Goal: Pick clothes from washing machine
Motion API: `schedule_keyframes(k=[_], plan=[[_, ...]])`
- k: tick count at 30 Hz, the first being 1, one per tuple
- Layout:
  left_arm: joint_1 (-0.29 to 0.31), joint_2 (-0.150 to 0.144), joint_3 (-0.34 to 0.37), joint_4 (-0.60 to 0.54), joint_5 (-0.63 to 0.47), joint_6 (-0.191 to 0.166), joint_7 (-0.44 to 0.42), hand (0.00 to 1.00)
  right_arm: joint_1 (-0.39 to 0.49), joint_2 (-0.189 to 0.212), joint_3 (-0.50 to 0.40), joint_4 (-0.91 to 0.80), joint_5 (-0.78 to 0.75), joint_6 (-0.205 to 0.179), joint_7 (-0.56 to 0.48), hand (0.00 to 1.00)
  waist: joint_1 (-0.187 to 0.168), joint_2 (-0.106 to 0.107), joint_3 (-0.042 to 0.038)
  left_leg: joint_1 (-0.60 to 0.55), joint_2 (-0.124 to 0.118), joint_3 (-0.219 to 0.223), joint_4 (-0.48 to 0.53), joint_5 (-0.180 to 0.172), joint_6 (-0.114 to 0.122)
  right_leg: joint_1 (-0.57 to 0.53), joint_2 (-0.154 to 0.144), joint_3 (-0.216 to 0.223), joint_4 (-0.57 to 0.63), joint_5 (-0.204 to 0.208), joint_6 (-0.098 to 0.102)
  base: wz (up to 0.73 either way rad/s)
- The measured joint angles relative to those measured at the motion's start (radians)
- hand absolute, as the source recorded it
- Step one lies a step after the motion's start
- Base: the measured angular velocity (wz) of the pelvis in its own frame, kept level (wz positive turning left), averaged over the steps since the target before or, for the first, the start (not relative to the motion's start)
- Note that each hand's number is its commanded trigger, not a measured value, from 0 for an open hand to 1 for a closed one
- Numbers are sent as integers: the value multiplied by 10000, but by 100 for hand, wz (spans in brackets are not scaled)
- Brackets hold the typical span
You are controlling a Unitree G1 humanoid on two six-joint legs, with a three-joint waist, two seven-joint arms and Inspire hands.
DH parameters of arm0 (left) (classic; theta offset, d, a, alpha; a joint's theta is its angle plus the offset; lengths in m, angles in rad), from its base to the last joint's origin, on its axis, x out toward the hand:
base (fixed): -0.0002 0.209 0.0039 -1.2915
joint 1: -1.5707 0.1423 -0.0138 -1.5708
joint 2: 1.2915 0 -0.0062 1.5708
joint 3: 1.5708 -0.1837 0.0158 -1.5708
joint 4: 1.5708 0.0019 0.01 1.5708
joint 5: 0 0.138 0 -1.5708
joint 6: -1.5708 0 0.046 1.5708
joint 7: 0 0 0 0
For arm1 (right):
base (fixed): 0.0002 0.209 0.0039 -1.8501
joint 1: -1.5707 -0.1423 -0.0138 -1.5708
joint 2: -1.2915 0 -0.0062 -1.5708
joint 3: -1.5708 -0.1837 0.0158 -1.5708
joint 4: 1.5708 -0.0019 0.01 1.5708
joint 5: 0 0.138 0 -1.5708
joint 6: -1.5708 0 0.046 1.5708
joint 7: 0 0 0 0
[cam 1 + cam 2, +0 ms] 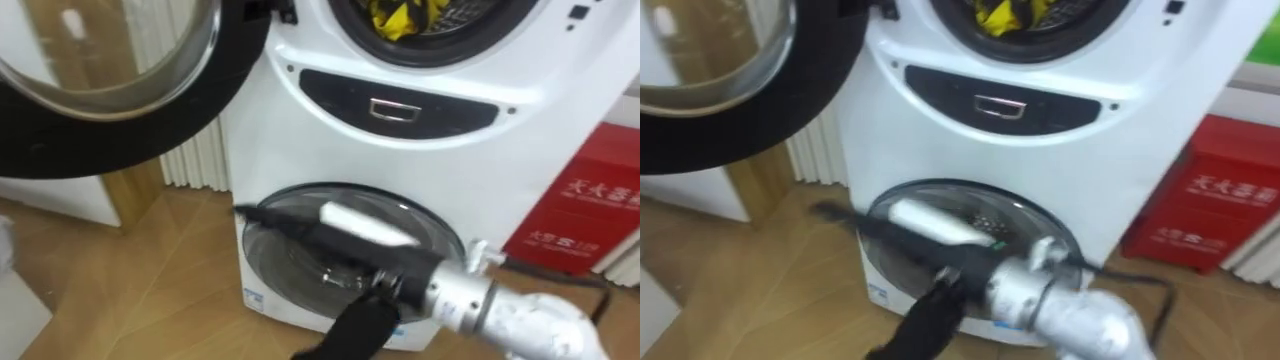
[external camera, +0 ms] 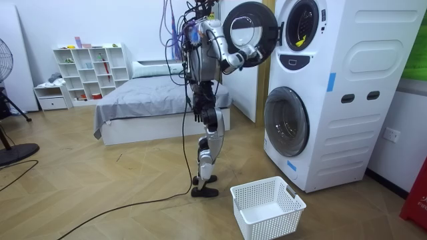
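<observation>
One yellow cloth (image 1: 400, 15) in upper washer (image 1: 300, 40), one basket (image 2: 267, 208)

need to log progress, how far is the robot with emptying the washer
Early. Done: the upper door is swung open. In hand: the right hand is low, in front of the lower door, not at the upper drum. Left: the yellow clothes are in that drum, none in the white basket.

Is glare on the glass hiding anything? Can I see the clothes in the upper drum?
Left eye view: bright streaks on the open door glass, a pale reflection on the lower door; yellow clothes show plainly. Room view: even light, no glare.
</observation>
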State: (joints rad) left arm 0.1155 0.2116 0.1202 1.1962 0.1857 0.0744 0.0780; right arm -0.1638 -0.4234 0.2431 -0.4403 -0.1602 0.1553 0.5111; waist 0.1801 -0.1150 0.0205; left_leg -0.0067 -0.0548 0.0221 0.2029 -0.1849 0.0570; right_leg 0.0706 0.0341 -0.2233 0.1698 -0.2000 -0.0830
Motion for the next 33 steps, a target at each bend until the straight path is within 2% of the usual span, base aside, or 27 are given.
schedule_keyframes(k=[2, 4, 7, 10, 15, 20, 27, 29, 31, 33], plan=[[95, -22, 17, 11, 31, 46, 46, 0, 1, 29, -597, 29, -57, 1, -266, 0, -188, 54, -7, 28, -8, 11, -10, -33, 48, 15, -6, 50, 13, 5, -5, -10], [244, -98, 84, 0, 35, 238, 57, 0, 1, 95, -1245, 55, -174, 12, -875, 0, -271, 211, -32, 238, -16, 130, -51, -74, 115, 169, -9, 237, 13, 8, -8, -16], [379, -273, 394, -12, 53, 425, 77, 0, 0, 264, -1784, 54, -331, 12, -1657, 0, -427, 439, -157, 455, -42, 191, -119, -110, 171, 330, -33, 344, 5, 7, -5, -8], [481, -286, 393, -72, 50, 517, 224, 0, -1, 429, -1954, 64, -212, 12, -2419, 0, -478, 540, -192, 526, -52, 242, -156, -113, 181, 357, -53, 341, 4, 4, 2, -5], [527, -293, 366, -93, 51, 552, 456, 0, -9, 679, -1956, 378, 390, 12, -3226, 0, -606, 570, -194, 556, -54, 244, -130, -110, 181, 375, -55, 346, -6, 0, 8, 0], [534, -348, 351, -93, 151, 588, 457, 0, -33, 840, -1956, 533, 1816, 1, -3783, 0, -440, 564, -185, 589, -48, 343, -110, -110, 182, 387, -55, 465, -4, -3, 12, -6], [597, -475, 319, -428, 154, 798, 501, 0, -969, 1227, -1968, 1651, 3444, -4, -4805, 0, -400, 562, -162, 361, -74, 342, -39, -148, 239, 283, -76, 457, -20, -14, 22, 0], [665, -474, 258, -450, 161, 809, 517, 0, -989, 1279, -1966, 1676, 3925, -4, -5068, 0, -377, 569, -158, 345, -86, 323, 15, -151, 244, 273, -86, 435, -25, -13, 23, 2], [736, -475, 204, -534, 240, 914, 518, 0, -1006, 1495, -1963, 1676, 4367, -3, -5231, 0, -385, 591, -145, 324, -87, 288, 21, -162, 263, 251, -89, 389, -15, -11, 28, 6], [726, -474, 197, -575, 241, 973, 518, 0, -1006, 1508, -1963, 1680, 4578, -4, -5308, 0, -406, 616, -142, 309, -89, 235, 13, -165, 267, 239, -99, 282, -3, -7, 36, 9]])
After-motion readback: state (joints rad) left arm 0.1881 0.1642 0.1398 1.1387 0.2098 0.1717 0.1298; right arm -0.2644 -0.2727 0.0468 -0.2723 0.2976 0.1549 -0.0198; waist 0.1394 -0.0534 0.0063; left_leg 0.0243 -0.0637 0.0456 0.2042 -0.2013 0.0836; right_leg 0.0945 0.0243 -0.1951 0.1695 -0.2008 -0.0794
